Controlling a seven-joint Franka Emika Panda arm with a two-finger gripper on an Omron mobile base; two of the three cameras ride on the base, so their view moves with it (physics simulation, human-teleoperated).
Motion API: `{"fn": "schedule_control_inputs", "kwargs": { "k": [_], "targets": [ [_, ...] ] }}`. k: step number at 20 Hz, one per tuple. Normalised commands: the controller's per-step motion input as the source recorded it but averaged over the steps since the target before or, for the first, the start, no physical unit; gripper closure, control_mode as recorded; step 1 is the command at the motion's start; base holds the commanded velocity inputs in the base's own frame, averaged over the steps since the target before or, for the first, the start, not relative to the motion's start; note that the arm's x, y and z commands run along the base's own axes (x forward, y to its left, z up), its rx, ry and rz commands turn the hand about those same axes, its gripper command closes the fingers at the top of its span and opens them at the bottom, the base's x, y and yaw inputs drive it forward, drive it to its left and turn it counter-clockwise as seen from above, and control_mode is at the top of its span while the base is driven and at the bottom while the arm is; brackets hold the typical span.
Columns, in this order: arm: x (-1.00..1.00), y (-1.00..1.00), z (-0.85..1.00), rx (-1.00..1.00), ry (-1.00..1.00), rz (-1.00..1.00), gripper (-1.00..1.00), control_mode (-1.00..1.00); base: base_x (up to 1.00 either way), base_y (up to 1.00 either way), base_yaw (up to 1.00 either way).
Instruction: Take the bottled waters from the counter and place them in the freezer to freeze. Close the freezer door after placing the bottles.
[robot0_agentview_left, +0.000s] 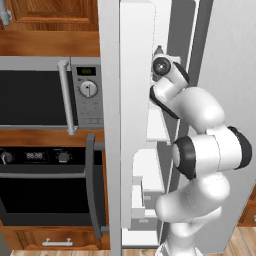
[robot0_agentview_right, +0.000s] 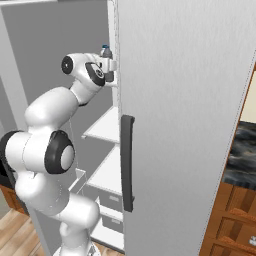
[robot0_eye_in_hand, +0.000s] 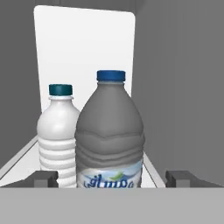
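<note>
1. Two bottled waters stand upright on a white freezer shelf (robot0_eye_in_hand: 151, 173): the grey bottle (robot0_eye_in_hand: 110, 135) nearest the front edge, the white bottle (robot0_eye_in_hand: 59, 131) beside and behind it, toward the back wall.
2. Gripper (robot0_eye_in_hand: 110, 178): fingertips (robot0_eye_in_hand: 43, 178) spread wide either side of the grey bottle, not clamping it. Judged a release.
3. Arm folded upward, reaching into the upper compartment past the open freezer door (robot0_agentview_right: 185, 125).
4. Door not yet closed.
</note>
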Motion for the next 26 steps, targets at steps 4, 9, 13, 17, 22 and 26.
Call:
{"fn": "schedule_control_inputs", "kwargs": {
  "k": [4, 9, 13, 17, 22, 26],
  "targets": [
    [-0.41, 0.09, 0.12, 0.00, -0.03, 0.06, -1.00, -1.00, 0.00, 0.00, 0.00],
    [-0.54, 0.00, 0.37, 0.05, 0.00, 0.07, -1.00, -1.00, 0.00, 0.00, 0.00],
    [-0.66, -0.02, 0.53, 0.18, 0.00, 0.09, -1.00, -1.00, 0.00, 0.00, 0.00],
    [-0.62, -0.19, 0.44, 0.21, 0.00, 0.07, -1.00, -1.00, 0.00, 0.00, 0.00],
    [-0.80, -0.23, 0.36, 0.23, 0.00, 0.02, -1.00, -1.00, 0.00, 0.00, 0.00],
    [-1.00, -0.10, 0.43, 0.25, -0.02, 0.00, -1.00, -1.00, 0.00, 0.00, 0.00]
  ]
}}
